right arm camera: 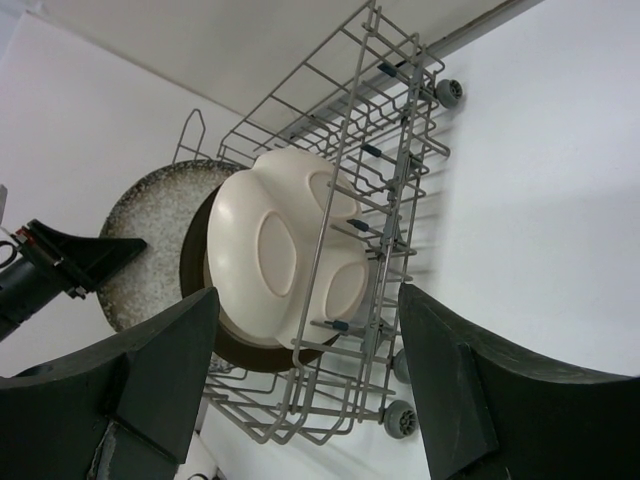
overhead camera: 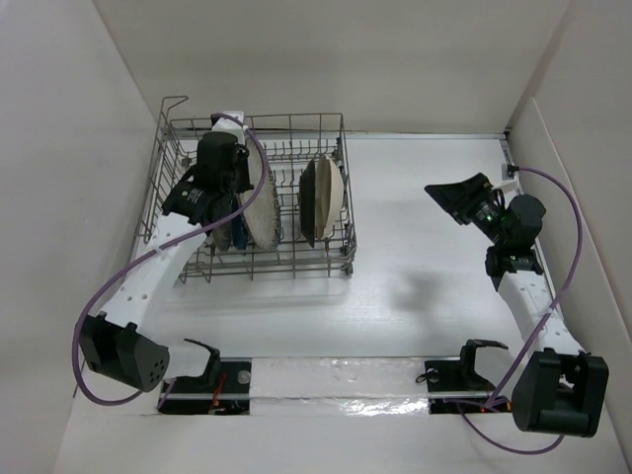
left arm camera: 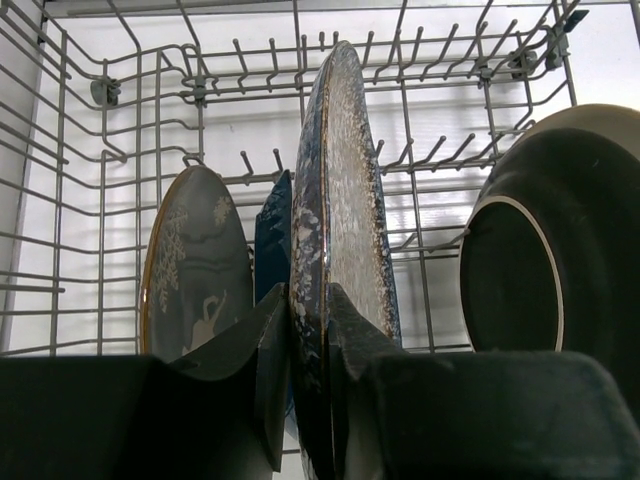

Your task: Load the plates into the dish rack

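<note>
The dish rack (overhead camera: 296,259) stands at the back left and holds all the plates on edge. My left gripper (overhead camera: 240,195) is inside it, shut on the rim of the large speckled plate (overhead camera: 263,209). In the left wrist view the gripper (left arm camera: 310,320) pinches that plate (left arm camera: 345,200), with the grey floral plate (left arm camera: 195,260) and the dark blue dish (left arm camera: 272,235) to its left and the round plate's dark back (left arm camera: 550,260) to its right. The cream compartment plate (overhead camera: 336,197) leans at the rack's right end. My right gripper (overhead camera: 452,197) is open and empty, raised to the right of the rack.
White walls stand close on the left, back and right. In the right wrist view the rack (right arm camera: 400,130) shows small wheels (right arm camera: 400,418) along its bottom, with the compartment plate (right arm camera: 285,250) behind its wires. Both arm bases sit at the near edge.
</note>
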You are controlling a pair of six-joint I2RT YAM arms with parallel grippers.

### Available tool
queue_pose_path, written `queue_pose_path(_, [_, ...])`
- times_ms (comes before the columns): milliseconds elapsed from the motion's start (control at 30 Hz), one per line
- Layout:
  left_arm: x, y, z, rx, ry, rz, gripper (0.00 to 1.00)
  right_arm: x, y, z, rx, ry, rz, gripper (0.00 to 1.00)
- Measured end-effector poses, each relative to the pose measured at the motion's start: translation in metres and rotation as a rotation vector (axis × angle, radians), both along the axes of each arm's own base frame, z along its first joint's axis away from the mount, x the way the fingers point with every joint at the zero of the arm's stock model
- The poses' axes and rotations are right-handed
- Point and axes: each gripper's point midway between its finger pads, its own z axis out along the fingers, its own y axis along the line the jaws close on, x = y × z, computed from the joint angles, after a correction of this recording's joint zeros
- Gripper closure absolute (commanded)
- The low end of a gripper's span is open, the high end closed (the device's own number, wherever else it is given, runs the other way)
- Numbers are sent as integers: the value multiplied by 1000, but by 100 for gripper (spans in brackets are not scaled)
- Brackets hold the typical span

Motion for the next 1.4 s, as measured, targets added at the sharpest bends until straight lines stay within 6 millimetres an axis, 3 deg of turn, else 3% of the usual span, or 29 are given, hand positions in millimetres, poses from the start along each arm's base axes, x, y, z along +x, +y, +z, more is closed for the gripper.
queue_pose_path(167, [5, -10, 0, -6, -16, -19, 84, 1, 1, -3, -1, 9, -3, 22])
queue_pose_path(300, [14, -33, -10, 106, 2, -29, 83, 2, 6, -4, 0, 16, 7, 22])
queue_pose_path(400, [19, -40, -5, 144, -11, -24, 79, 1, 8, -4, -1, 17, 11, 22])
queue_pose_path(500, [24, -43, -1, 145, -36, -27, 66, 2, 7, -5, -1, 20, 7, 22])
queue_pose_path(567, [27, -45, 3, 139, -56, -28, 47, 2, 7, -5, -1, 20, 5, 21])
queue_pose_path(600, [28, -46, 4, 130, -62, -26, 35, 2, 7, -5, -1, 20, 5, 21])
queue_pose_path(633, [29, -47, 5, 125, -68, -27, 1, 2, 7, -5, -1, 20, 5, 20])
queue_pose_path(700, [29, -50, 7, 105, -75, -33, 1, 2, 7, -5, -1, 20, 3, 19])
queue_pose_path(800, [27, -54, 13, 73, -85, -49, 1, 3, 6, -5, -1, 21, -3, 10])
queue_pose_path(833, [26, -56, 19, 56, -94, -56, 1, 3, 6, -5, -3, 22, -6, 3])
queue_pose_path(900, [23, -58, 38, 15, -131, -66, 1, 5, 4, -4, -7, 22, -17, 0])
queue_pose_path(1067, [-13, -51, 121, -151, -331, -102, 1, 4, -3, 9, -22, 23, -73, 0])
queue_pose_path(1200, [-63, -28, 193, -305, -542, -106, 1, -4, -6, 43, -48, -46, -101, 0])
queue_pose_path(1267, [-89, -14, 206, -366, -612, -101, 1, -7, -7, 68, -68, -95, -104, 0])
queue_pose_path(1400, [-124, 5, 201, -435, -664, -97, 1, -20, -5, 105, -93, -199, -103, 0])
